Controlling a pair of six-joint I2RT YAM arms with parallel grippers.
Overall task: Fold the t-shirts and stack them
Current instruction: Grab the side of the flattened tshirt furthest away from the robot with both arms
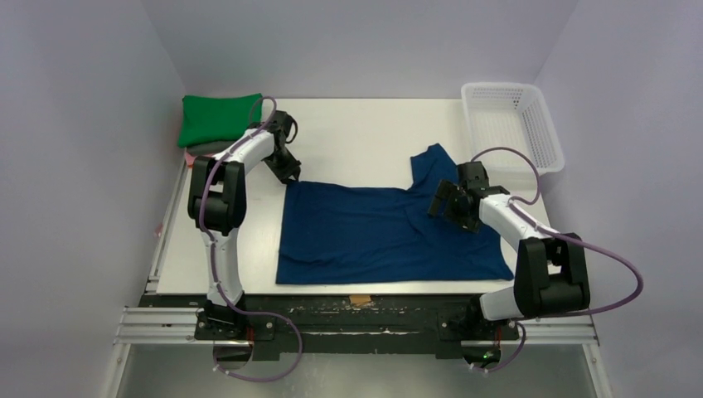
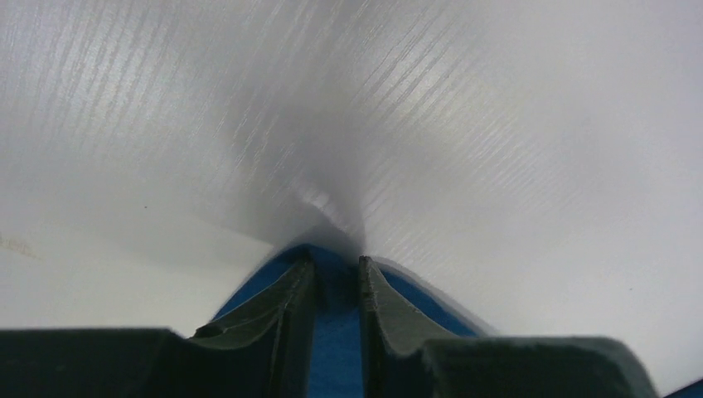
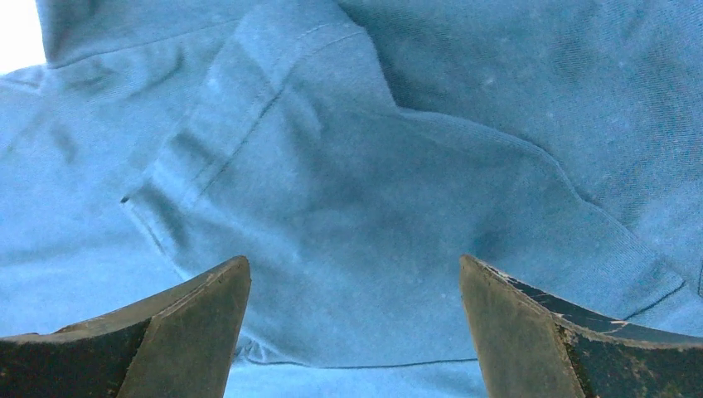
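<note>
A dark navy t-shirt (image 1: 381, 232) lies spread on the white table, one sleeve (image 1: 431, 166) pointing to the back. My left gripper (image 1: 290, 176) is at the shirt's back left corner, shut on that corner; blue cloth (image 2: 336, 332) shows between its fingers in the left wrist view. My right gripper (image 1: 443, 203) hovers open over the shirt near the sleeve and shoulder, with folded seams (image 3: 249, 124) below its wide-apart fingers (image 3: 199, 319). A folded green t-shirt (image 1: 217, 118) lies at the back left on a grey and pink-orange one (image 1: 197, 151).
A white plastic mesh basket (image 1: 510, 124) stands at the back right corner. White walls close in the table on three sides. A small tan tape mark (image 1: 359, 299) sits on the table's front edge.
</note>
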